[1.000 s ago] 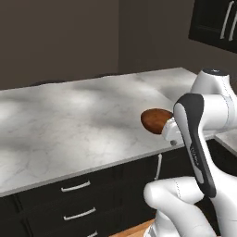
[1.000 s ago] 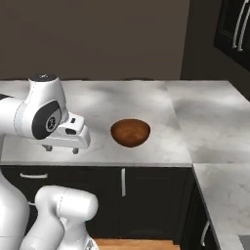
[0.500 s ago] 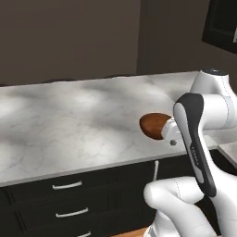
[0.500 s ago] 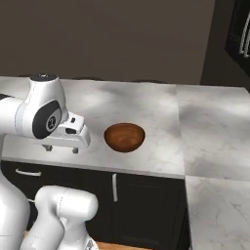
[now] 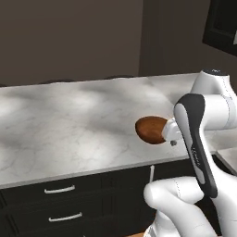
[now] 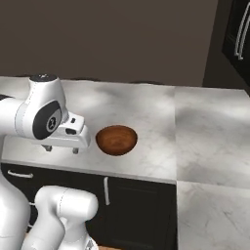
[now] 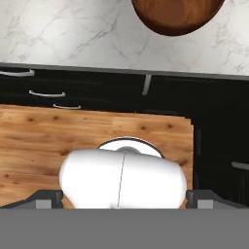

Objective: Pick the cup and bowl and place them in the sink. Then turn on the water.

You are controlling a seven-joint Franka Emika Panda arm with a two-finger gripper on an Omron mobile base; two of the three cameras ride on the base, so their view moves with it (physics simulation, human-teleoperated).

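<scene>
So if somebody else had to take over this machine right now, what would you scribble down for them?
Gripper: jaws open, holding nothing, hovering in front of the counter, short of the bowl.
Bowl: upright on the marble counter, near its front edge, untouched.
Cup, sink, faucet: none in these views, so their state is unknown.
Done: nothing visible yet.
Left: bowl and cup into the sink, then water on.

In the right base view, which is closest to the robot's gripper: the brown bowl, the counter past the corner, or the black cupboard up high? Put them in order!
From the gripper:
1. The bowl, just to its right on the counter.
2. The counter past the corner, farther right.
3. The black cupboard, high in the top right corner.
</scene>
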